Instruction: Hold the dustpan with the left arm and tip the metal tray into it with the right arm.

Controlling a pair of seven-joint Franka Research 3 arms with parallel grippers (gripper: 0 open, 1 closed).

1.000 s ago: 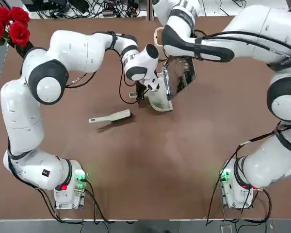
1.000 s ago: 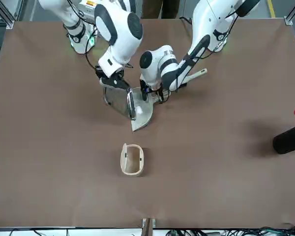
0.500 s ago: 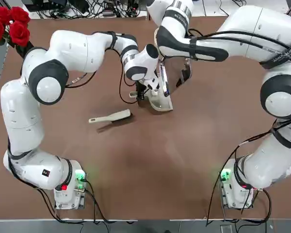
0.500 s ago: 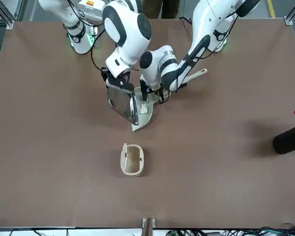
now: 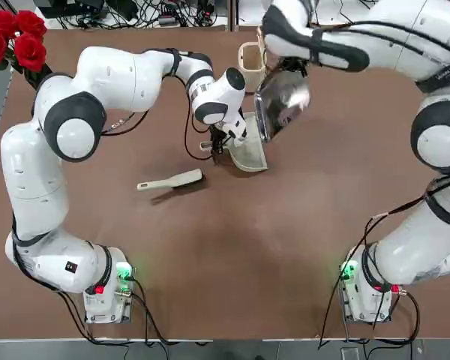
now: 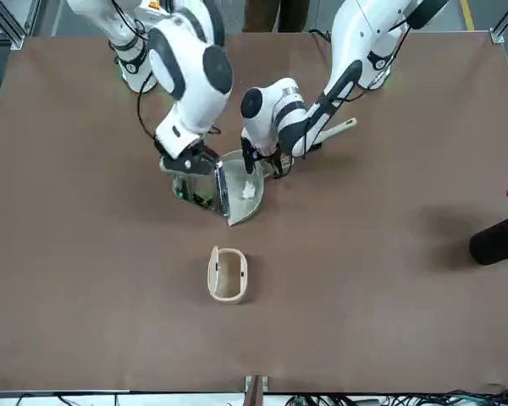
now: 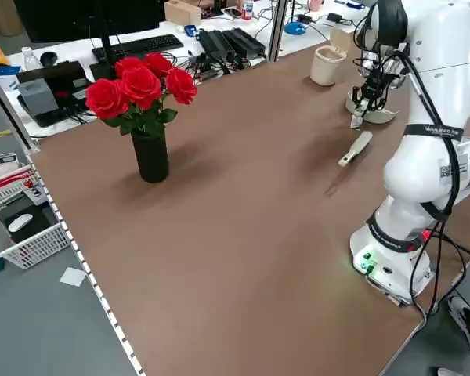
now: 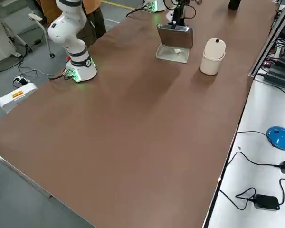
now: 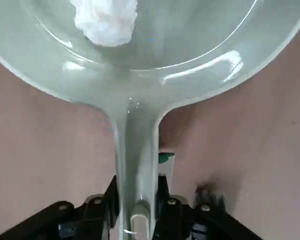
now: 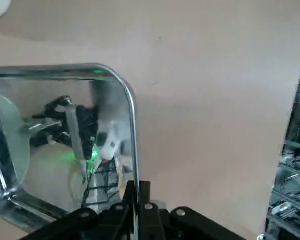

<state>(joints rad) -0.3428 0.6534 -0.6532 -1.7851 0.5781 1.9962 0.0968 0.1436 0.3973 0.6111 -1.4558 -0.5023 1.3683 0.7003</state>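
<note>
Tip step, nearly done: L gripper (image 9: 135, 220) clamps cream plastic dustpan (image 5: 249, 152) handle; white wad (image 9: 106, 20) inside. R gripper (image 10: 135, 200) pinches shiny square metal tray (image 5: 281, 103) rim, tilted steep. You: lower tray flat next.

Two robot arms, the left arm (image 5: 97, 82) and the right arm (image 5: 405, 45), work at one counter (image 5: 232, 247). On it are one dustpan (image 5: 249, 152), one metal tray (image 5: 281, 101), one brush (image 5: 169, 181), one bin (image 5: 251, 56), one white wad (image 6: 246, 191) and one vase of red roses (image 7: 145, 117).
</note>
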